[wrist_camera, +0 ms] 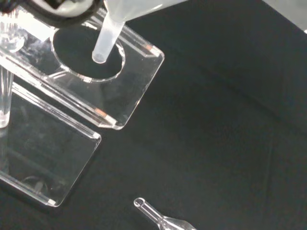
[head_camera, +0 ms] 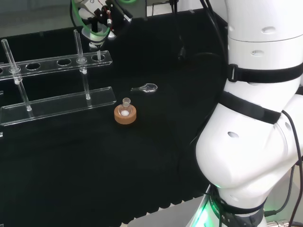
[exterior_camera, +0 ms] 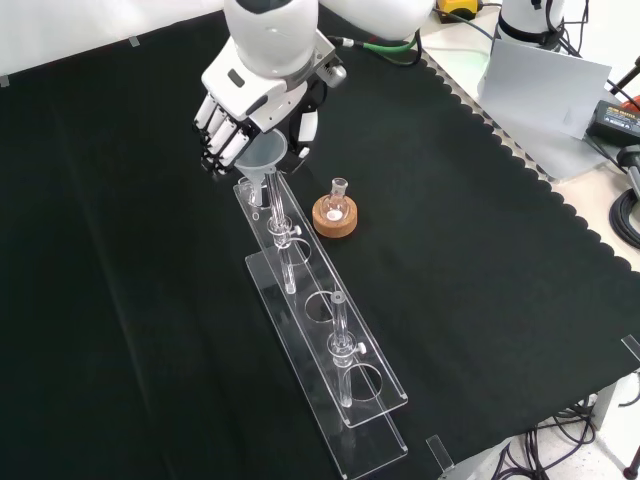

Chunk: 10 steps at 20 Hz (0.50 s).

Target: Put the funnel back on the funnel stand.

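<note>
Clear acrylic funnel stand (exterior_camera: 325, 345) as landmark, running near to far in front view. Beside its far half: small glass flask (exterior_camera: 338, 196) in brown cork ring (exterior_camera: 334, 216). Above its far-end hole: translucent white plastic funnel (exterior_camera: 261, 160), stem tip just over the opening in wrist view. Grasped by black and white hand (exterior_camera: 250, 105), fingers curled round funnel.

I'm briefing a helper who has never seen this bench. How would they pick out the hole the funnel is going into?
Find the long clear funnel stand on the black cloth. Follow its upper shelf to the end beside the cork ring, under the hand. Unlike the other holes, this end hole has the funnel spout over it.
</note>
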{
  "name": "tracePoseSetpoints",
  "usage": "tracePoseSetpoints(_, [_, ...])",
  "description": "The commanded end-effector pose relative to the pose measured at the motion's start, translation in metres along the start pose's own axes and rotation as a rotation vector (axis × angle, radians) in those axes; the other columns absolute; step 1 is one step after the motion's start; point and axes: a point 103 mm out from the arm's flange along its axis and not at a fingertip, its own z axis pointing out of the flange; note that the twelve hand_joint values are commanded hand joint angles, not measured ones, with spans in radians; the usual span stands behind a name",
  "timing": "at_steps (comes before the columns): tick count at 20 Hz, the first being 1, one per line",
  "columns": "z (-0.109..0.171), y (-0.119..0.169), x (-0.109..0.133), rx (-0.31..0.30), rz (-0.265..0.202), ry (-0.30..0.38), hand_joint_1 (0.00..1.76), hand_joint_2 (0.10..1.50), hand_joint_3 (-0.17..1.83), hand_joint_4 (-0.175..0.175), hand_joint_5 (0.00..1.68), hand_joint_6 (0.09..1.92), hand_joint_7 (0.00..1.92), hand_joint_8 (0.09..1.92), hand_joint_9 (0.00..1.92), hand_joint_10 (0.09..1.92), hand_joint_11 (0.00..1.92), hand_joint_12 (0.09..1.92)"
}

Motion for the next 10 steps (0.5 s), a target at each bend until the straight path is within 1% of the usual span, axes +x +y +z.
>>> tracePoseSetpoints(1, [0.01, 0.002, 0.005, 0.028, -0.003, 0.0, 0.98, 0.8, 0.63, 0.035, 0.8, 0.73, 0.58, 0.62, 1.0, 0.33, 0.73, 1.14])
tracePoseSetpoints(3, [0.011, 0.002, 0.004, 0.028, -0.004, 0.008, 0.98, 0.8, 0.63, 0.035, 0.8, 0.73, 0.58, 0.62, 1.0, 0.33, 0.73, 1.14])
tracePoseSetpoints(6, [0.013, 0.003, 0.004, 0.044, -0.001, 0.008, 0.98, 0.8, 0.63, 0.035, 0.8, 0.73, 0.58, 0.62, 1.0, 0.33, 0.73, 1.14])
tracePoseSetpoints(10, [0.028, 0.011, 0.006, 0.065, -0.008, 0.024, 0.97, 0.8, 0.63, 0.028, 0.78, 0.73, 0.57, 0.61, 0.99, 0.32, 0.73, 1.14])
